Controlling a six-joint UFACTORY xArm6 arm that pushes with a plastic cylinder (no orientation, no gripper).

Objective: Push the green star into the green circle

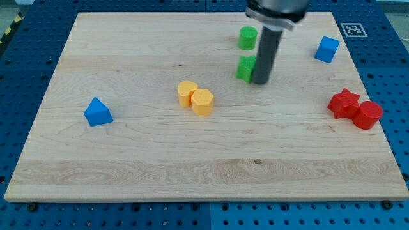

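The green circle point(248, 38) is a short green cylinder near the view's top, right of centre. The green star point(245, 68) lies just below it, a small gap between them; its right part is hidden behind my rod. My tip point(261, 82) rests on the board at the star's lower right side, touching or nearly touching it.
A yellow heart-like block point(186, 92) and a yellow hexagon point(202, 101) sit together at centre. A blue triangle point(98, 112) lies at the left. A blue cube point(326, 49) is at upper right. A red star point(344, 103) and red cylinder point(368, 114) sit at the right edge.
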